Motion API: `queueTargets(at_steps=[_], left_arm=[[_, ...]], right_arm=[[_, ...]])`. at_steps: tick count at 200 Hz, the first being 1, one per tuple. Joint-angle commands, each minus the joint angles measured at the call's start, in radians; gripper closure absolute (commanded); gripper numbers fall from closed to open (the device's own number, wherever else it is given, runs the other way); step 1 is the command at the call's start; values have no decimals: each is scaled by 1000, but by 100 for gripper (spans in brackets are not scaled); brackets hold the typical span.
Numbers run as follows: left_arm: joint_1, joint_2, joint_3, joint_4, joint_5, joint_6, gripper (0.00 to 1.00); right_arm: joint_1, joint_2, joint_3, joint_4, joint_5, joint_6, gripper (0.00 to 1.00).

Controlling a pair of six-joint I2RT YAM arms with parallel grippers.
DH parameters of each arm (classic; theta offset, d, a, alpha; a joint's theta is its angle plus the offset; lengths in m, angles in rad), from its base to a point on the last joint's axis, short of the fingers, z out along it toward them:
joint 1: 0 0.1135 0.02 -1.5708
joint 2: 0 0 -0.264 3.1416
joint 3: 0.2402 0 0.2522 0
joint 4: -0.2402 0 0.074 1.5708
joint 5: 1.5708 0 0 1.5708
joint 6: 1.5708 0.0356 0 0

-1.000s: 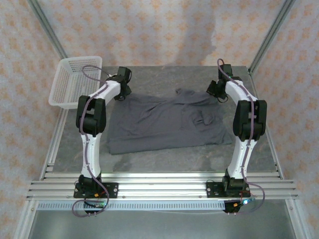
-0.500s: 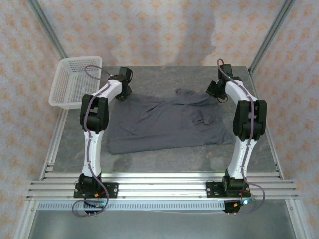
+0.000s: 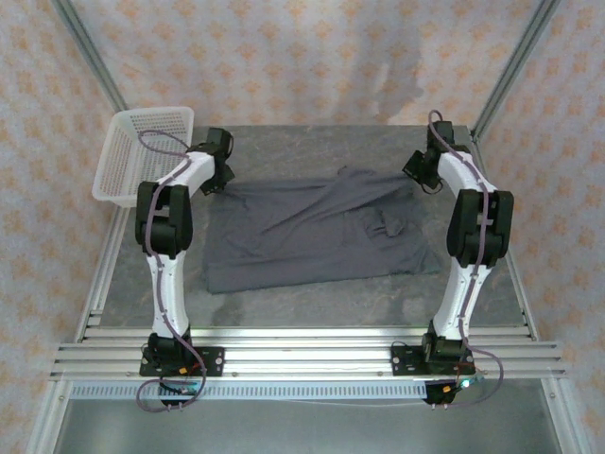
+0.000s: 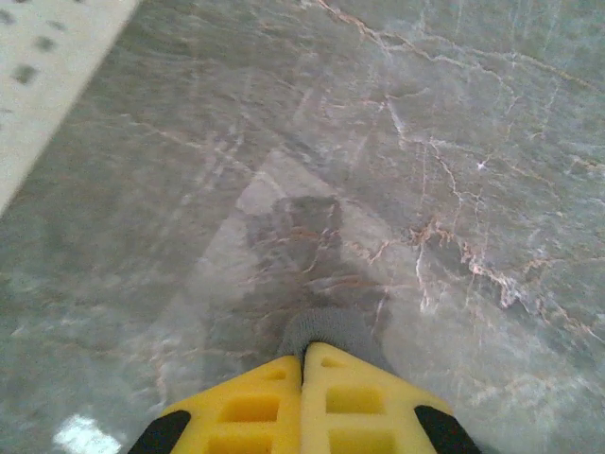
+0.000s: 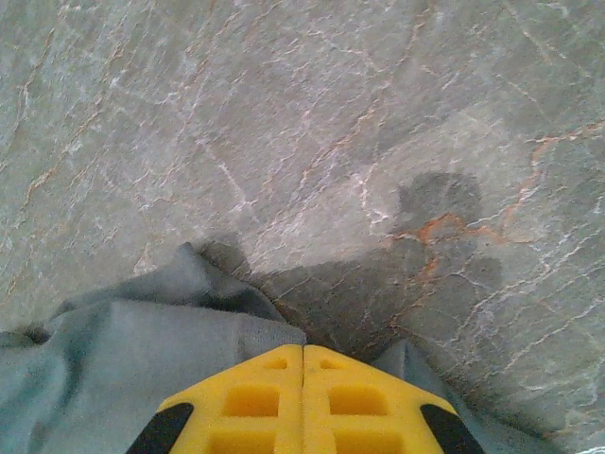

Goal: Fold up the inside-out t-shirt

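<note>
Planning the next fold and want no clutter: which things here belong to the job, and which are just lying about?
Job: t-shirt; left gripper and right gripper, each shut on its cloth.
Lying about: white mesh basket, at the far-left corner of the table.

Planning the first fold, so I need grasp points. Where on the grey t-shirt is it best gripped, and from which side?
Grip the t-shirt at its two far corners, one per arm, coming down from above at the outer ends. It lies spread wide and mostly flat, so that edge probably lifts evenly. The left gripper and right gripper are shut on cloth there.
</note>
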Motion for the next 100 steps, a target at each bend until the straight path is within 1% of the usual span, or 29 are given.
queueTargets(at_steps=[1,39,62,82,91,100], left_arm=[[13,-94,-62,36,23,-46,100],[12,-119,-55,25,69,-38,100],[12,-178,-84,31,91,-33,100],[13,-262,-175,40,96,-44,100],[13,-296,-245,64,114,-57,100],[12,-362,-323,100,143,-73,100]], right_arm=[[-6,36,31,-20,-13,22,100],[-7,21,69,-38,-57,10,100],[-7,-21,62,-49,-36,15,100],[-9,-108,-58,15,26,73,100],[-10,-150,-138,56,58,110,100],[-12,-184,-216,96,79,142,100]])
